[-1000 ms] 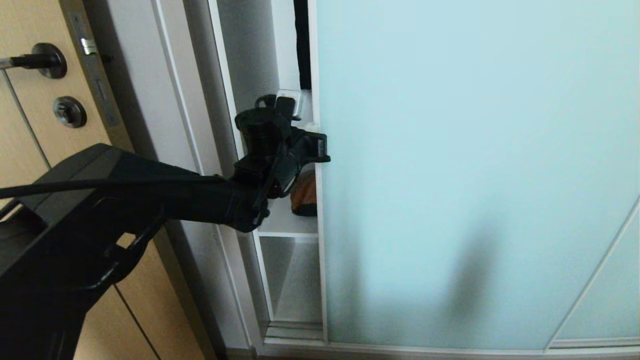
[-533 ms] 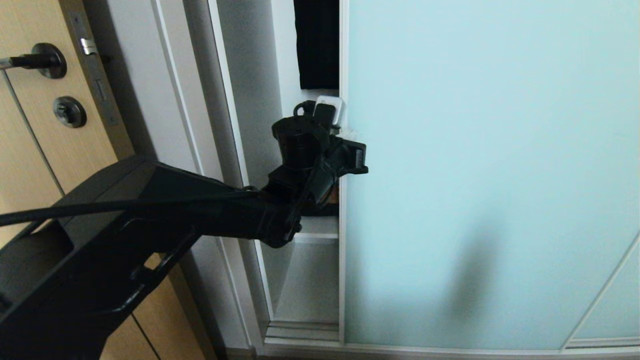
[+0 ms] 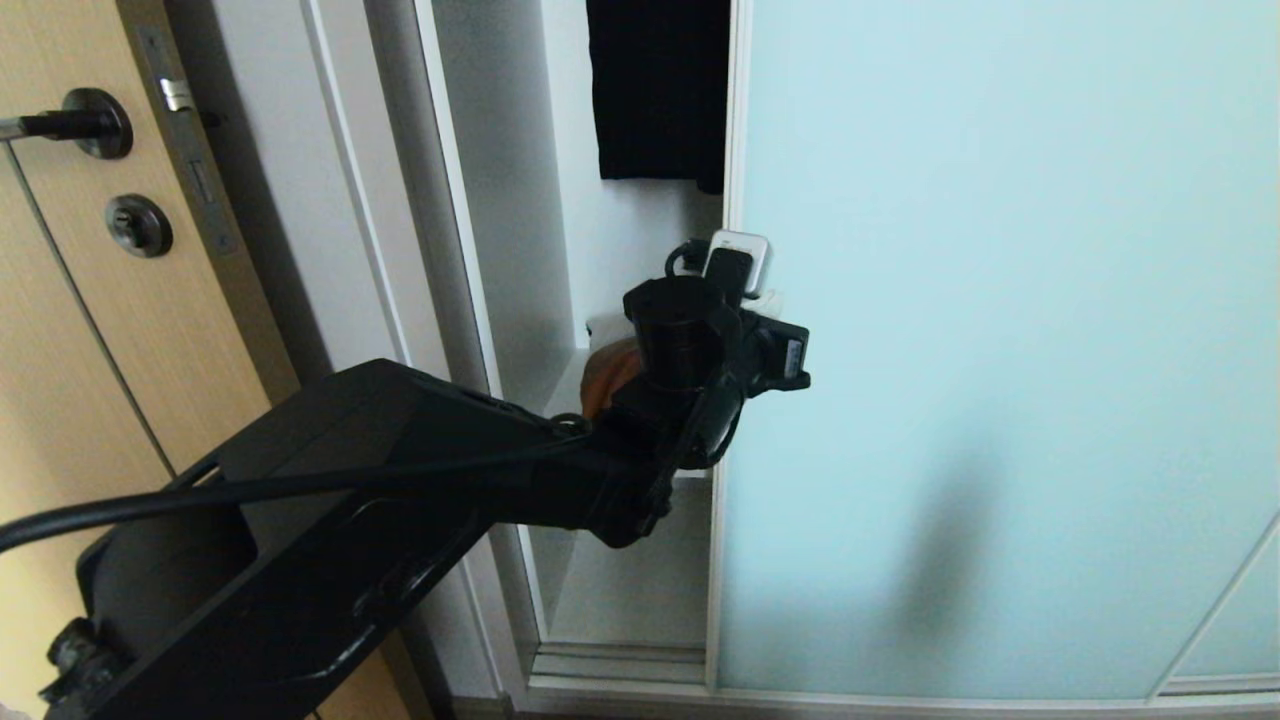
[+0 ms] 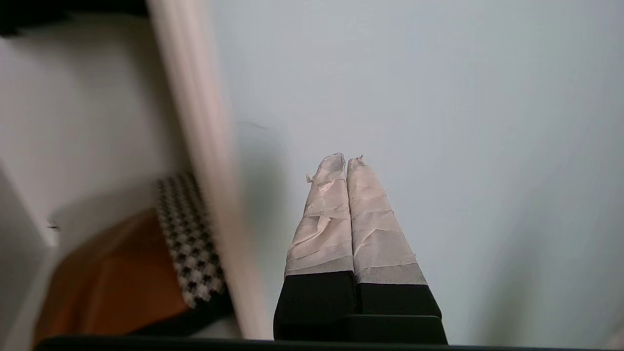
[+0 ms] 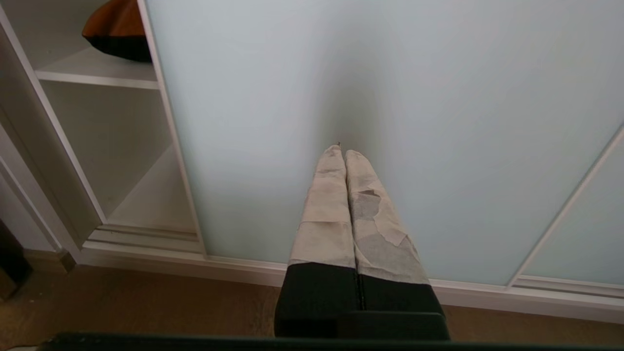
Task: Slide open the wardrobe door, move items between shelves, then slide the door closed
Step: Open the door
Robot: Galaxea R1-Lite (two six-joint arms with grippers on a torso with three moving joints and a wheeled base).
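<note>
The sliding wardrobe door (image 3: pixel 1000 350), frosted aqua glass in a slim white frame, stands partly open, with a gap on its left. My left gripper (image 3: pixel 768 298) is shut and empty. Its taped fingertips (image 4: pixel 346 161) point at the glass just right of the door's left frame edge (image 4: pixel 204 170). In the gap, the patchwork cushion (image 3: pixel 610 375) lies on a white shelf (image 3: pixel 562 392); its brown patch (image 4: pixel 122 273) and houndstooth patch (image 4: pixel 187 234) show. My right gripper (image 5: pixel 342 151) is shut and empty, low down in front of the glass.
A black garment (image 3: pixel 655 90) hangs above the cushion. Left of the wardrobe is a light wood hinged door (image 3: pixel 80 330) with a lever handle (image 3: pixel 70 122). The door's bottom track (image 3: pixel 620 665) runs along the wood floor (image 5: pixel 146 302). A lower shelf (image 5: pixel 151 200) lies under the cushion's.
The sliding door has moved to the right and the gap has widened. My left arm has moved right with it. More of the garment and cushion shows.
</note>
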